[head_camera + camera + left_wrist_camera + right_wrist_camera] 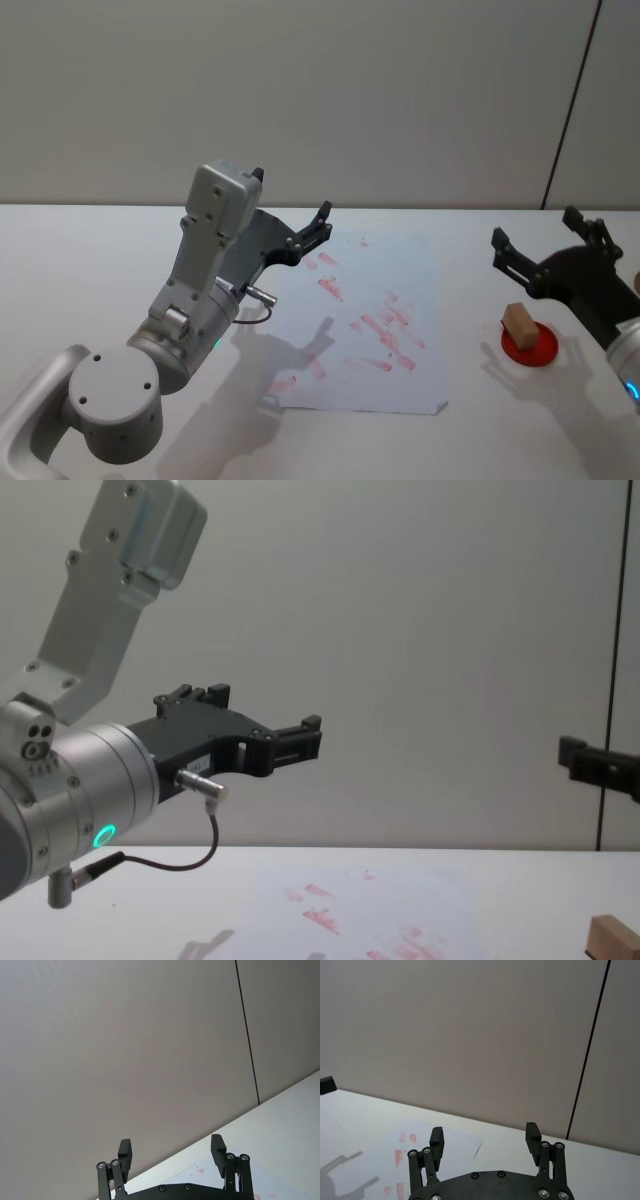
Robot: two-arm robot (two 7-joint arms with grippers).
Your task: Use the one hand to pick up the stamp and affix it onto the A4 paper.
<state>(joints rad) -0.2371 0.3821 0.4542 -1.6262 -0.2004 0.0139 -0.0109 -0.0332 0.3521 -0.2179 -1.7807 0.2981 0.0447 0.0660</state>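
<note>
Resting on a red pad on the bench, right of the paper, the stamp stands untouched. The right end effector hangs just beyond it with fingers spread wide. The left end effector, likewise spread, hovers over the paper's far left corner.

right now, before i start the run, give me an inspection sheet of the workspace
surface: white table, mostly bare apart from the job's things
job's things: wooden stamp resting on a red round pad, right side; A4 paper flat at centre, many red prints
clutter: a brown, rounded object partly in view at the far right edge
grippers: left gripper open, raised near the paper's far left corner; right gripper open, raised beyond the stamp
cables: thin black cable looped at the left wrist
surroundings: plain grey wall, dark vertical seam
</note>
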